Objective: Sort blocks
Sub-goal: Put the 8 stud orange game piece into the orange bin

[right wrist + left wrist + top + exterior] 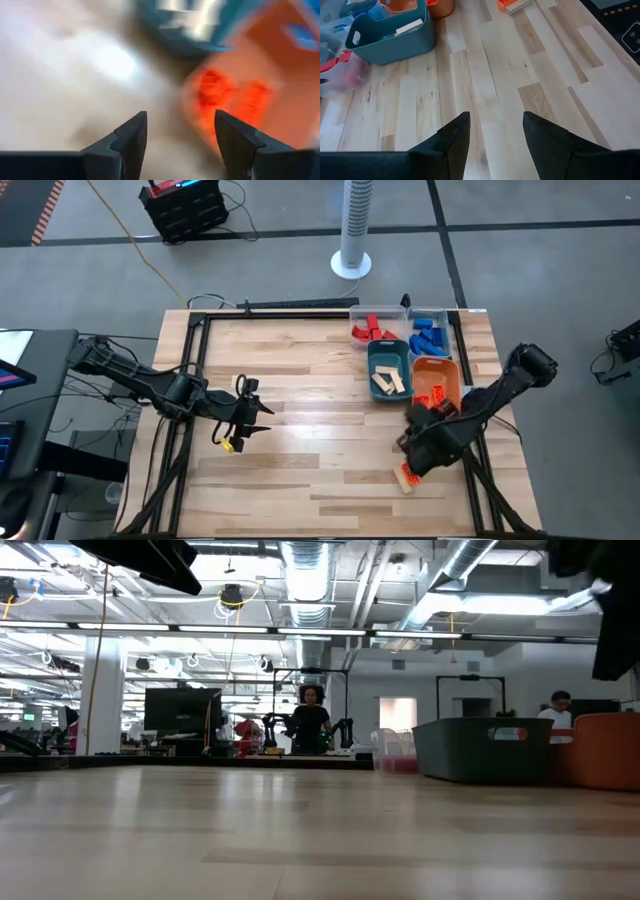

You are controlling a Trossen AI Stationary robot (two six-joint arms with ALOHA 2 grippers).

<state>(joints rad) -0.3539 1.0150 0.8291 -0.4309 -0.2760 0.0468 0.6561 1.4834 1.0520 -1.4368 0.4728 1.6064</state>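
A: While the right gripper [418, 452] hangs low over the bench [300, 480] by its near right edge, how do its jaws stand?

B: Parted, with nothing between them. Two blocks, one orange [408, 472] and one tan [403, 483], lie touching on the wood just beside it, toward the front edge.

A: And the left gripper [243, 425]?

B: It hovers over the bench's left half, well apart from the trays, jaws released and holding nothing.

A: Where are the other blocks?

B: Farther back on the right. Orange ones [432, 393] lie in the orange tray [447, 366], tan ones [388, 383] in the teal tray [386, 350] beside it. Behind those, red ones [370, 328] and blue ones [427, 332] fill the two clear trays [390, 312] at the back edge.

A: Anything beyond?

B: A white tower fan [355, 225] stands on the floor, and a person [310, 722] shows in the room.
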